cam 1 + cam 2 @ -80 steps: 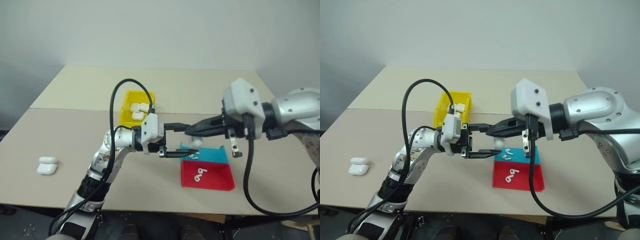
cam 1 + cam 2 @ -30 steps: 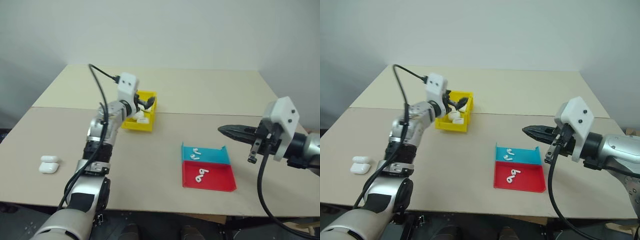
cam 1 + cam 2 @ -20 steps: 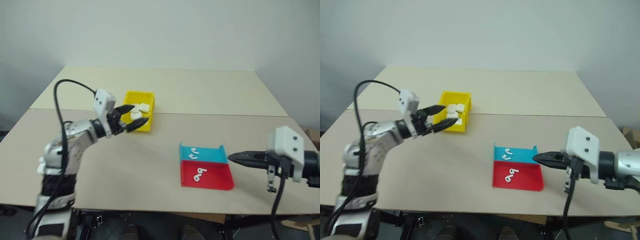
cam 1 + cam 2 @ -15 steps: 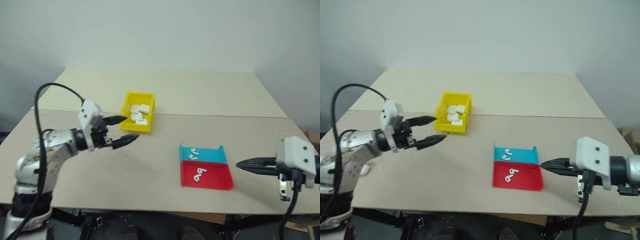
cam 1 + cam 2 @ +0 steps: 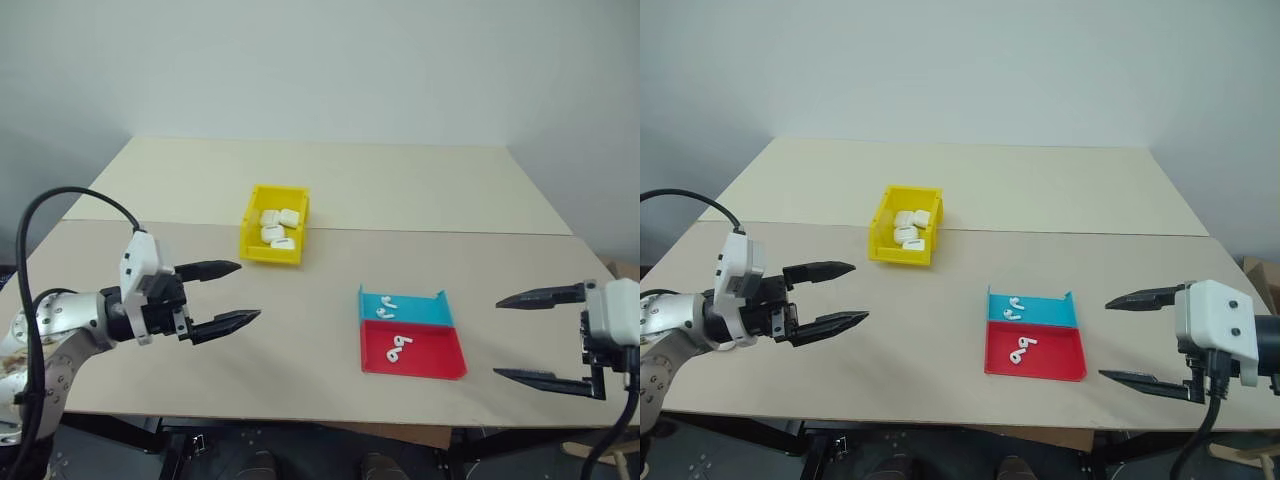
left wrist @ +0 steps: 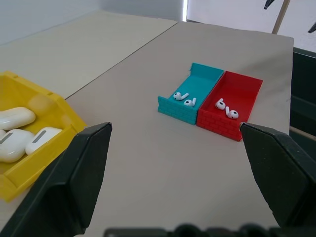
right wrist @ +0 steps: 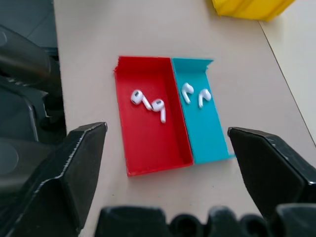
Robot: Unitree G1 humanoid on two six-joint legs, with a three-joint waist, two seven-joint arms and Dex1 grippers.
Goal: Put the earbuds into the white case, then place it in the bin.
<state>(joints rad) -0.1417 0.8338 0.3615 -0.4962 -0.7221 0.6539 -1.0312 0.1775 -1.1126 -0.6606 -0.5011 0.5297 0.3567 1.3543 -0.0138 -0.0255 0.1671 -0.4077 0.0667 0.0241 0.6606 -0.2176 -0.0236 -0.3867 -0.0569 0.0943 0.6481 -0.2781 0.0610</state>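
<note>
We look down on a tan table (image 5: 300, 330) made of two boards, with a seam running across it under the yellow bin; a plain pale wall (image 5: 320, 60) rises behind the far edge.

The bin (image 5: 275, 238) stands astride the seam toward our left, its back part on the far board. Inside it we count four white cases (image 5: 274, 227) lying closed in a loose cluster — in the left wrist view three of them show, packed against each other by the bin wall.

To the right of centre, two shallow trays sit touching side to side: the blue tray (image 5: 408, 309) farther from us, with raised walls on three sides, and the red tray (image 5: 414, 355) nearer. In the blue tray lie two earbuds (image 5: 386, 307), near each other but apart. In the red tray lie two more earbuds (image 7: 147, 104), with their stems crossing or touching; we cannot tell which.

Our left gripper (image 5: 229, 296) hangs above the table on the near left, pointing toward the trays, its fingers spread and empty, well short of the bin. Our right gripper (image 5: 514, 339) hovers off the near right of the red tray — fingers wide apart, nothing between them.
</note>
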